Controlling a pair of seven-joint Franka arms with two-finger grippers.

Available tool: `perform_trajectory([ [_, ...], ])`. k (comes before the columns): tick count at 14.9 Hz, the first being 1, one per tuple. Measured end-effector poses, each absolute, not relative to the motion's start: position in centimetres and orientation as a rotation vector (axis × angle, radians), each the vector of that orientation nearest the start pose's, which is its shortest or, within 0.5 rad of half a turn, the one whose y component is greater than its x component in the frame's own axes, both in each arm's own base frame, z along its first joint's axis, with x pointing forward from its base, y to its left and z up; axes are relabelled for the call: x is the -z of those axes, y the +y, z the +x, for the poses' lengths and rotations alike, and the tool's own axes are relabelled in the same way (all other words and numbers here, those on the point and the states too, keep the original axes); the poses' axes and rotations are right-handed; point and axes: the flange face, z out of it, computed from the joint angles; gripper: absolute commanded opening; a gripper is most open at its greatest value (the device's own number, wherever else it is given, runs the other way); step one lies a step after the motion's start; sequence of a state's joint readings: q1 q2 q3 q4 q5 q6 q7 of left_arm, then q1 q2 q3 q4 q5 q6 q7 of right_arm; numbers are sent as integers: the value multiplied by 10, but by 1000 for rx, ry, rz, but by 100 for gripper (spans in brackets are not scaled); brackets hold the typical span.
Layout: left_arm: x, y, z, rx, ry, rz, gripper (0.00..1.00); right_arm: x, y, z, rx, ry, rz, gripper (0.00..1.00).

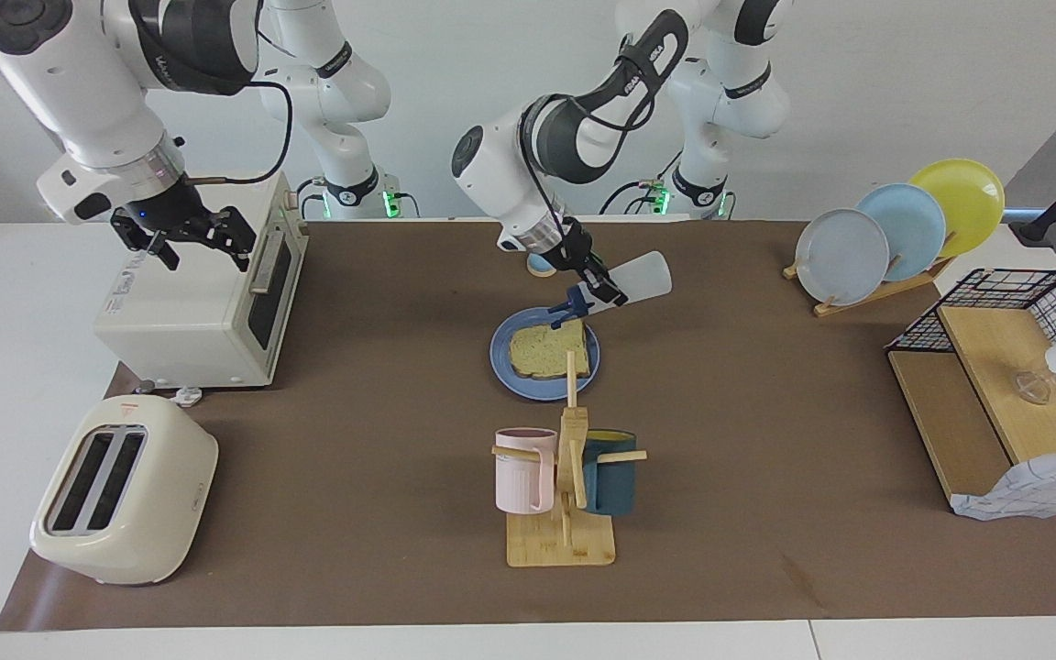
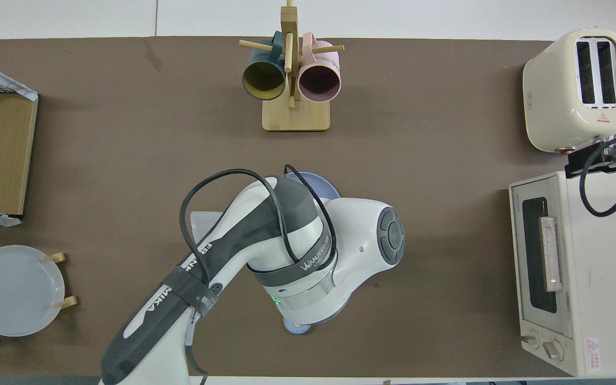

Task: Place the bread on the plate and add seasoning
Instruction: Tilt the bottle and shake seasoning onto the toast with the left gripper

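Note:
The bread (image 1: 546, 350) lies flat on the blue plate (image 1: 517, 380) in the middle of the table. My left gripper (image 1: 603, 286) is shut on the seasoning bottle (image 1: 640, 276) and holds it tilted over the plate's edge nearest the robots. Its dark blue cap (image 1: 574, 303) points down at the bread. In the overhead view my left arm covers the bread; only a rim of the plate (image 2: 325, 185) and part of the bottle (image 2: 201, 220) show. My right gripper (image 1: 185, 236) is open and empty, up over the toaster oven (image 1: 203, 302).
A cream toaster (image 1: 125, 490) stands at the right arm's end. A mug tree (image 1: 569, 477) with a pink and a teal mug stands just farther out than the plate. A plate rack (image 1: 895, 234) and a wire-and-wood shelf (image 1: 995, 385) stand at the left arm's end. A small blue-topped knob (image 1: 542, 265) sits nearer the robots.

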State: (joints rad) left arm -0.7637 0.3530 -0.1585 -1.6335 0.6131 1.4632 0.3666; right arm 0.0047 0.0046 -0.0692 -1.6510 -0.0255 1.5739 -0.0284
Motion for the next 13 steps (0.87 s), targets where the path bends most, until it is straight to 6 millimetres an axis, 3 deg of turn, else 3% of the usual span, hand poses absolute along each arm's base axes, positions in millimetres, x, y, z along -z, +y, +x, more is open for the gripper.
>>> perform_trajectory([
  [4,-380,-444,414,-458,1550,-1790,15,-580,-33,552,-175,41,-3159,100],
  [13,-369,-437,418,-471,1506,-1698,13,-592,-34,552,-161,44,-3160,100],
])
